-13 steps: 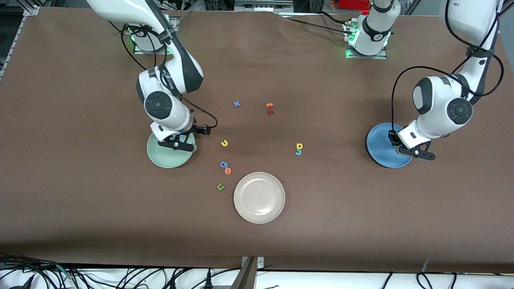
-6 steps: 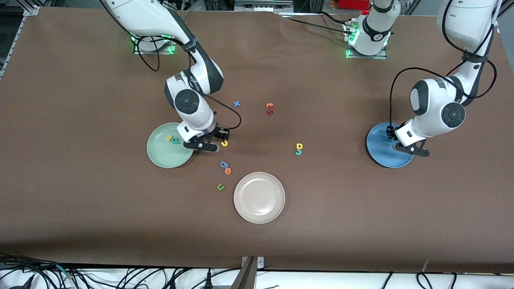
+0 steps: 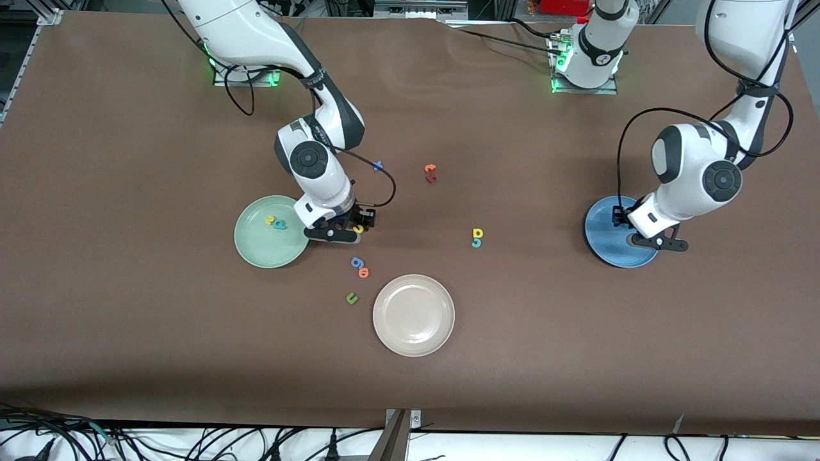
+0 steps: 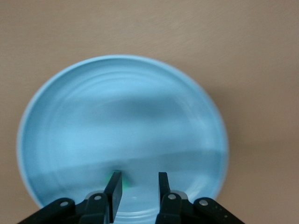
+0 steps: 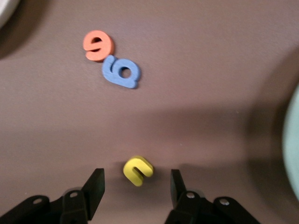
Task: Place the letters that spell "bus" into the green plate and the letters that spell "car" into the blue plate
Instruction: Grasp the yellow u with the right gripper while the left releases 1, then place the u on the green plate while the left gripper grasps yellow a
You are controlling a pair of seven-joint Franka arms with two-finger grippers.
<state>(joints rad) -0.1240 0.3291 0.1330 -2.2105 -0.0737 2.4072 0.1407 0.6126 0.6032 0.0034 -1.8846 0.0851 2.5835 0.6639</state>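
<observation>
My right gripper (image 3: 360,224) (image 5: 136,173) stands open low over the table beside the green plate (image 3: 256,246) (image 5: 293,140). The yellow u (image 3: 358,228) (image 5: 138,170) lies between its fingers, untouched. On that plate lie the yellow s (image 3: 270,221) and the teal b (image 3: 279,224). My left gripper (image 3: 621,219) (image 4: 138,179) is open low over the blue plate (image 3: 605,246) (image 4: 121,107). A teal letter (image 4: 125,181) lies on the plate, mostly hidden by one finger. The yellow a (image 3: 477,233) and teal c (image 3: 476,243) lie together mid-table.
A blue g (image 3: 357,262) (image 5: 121,71), orange e (image 3: 364,273) (image 5: 98,45) and green u (image 3: 351,298) lie near the beige plate (image 3: 413,314). Farther from the front camera lie a blue x (image 3: 377,166), an orange t (image 3: 430,168) and a dark red letter (image 3: 430,178).
My right arm swung from over the green plate to the yellow u, uncovering the s and b. My left gripper opened over the blue plate, leaving the teal letter there.
</observation>
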